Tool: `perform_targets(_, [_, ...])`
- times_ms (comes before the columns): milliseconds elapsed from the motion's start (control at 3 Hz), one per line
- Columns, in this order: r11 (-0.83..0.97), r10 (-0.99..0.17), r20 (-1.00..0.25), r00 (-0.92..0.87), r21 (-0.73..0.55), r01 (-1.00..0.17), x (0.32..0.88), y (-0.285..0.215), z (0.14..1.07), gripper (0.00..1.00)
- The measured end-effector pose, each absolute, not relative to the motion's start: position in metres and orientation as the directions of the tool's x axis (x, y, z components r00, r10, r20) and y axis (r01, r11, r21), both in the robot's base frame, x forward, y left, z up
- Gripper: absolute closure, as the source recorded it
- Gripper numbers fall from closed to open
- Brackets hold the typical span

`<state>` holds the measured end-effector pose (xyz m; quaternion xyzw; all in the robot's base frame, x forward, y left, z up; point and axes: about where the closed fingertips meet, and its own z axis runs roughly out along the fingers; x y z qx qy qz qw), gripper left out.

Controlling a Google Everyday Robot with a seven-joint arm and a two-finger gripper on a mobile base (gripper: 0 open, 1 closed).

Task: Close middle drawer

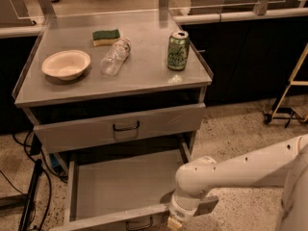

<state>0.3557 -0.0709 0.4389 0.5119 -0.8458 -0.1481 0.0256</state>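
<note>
pincer point(174, 221) sits at the bottom edge of the view, up against the narrow front panel of the middle drawer point(120, 186), just right of its small dark handle point(139, 224). it is closed; whether it is gripping anything cannot be told. the drawer is a wide, shallow grey metal tray with low sides, pulled well out beneath the taller-fronted upper drawer point(159, 124). on the bench point(149, 78) above are a green can point(178, 50), a plastic bottle point(115, 57) on its side, a bowl point(66, 64) and a sponge point(106, 36).

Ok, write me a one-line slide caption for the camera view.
Claw at the front of the pulled-out middle drawer, under a cart top holding a bowl, bottle, sponge and can.
</note>
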Motion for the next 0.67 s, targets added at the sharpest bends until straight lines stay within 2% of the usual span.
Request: perform_targets(667, [0.437, -0.879, -0.098, -0.466, 0.224, -0.871, 0.381, -0.065, 0.432, 1.00])
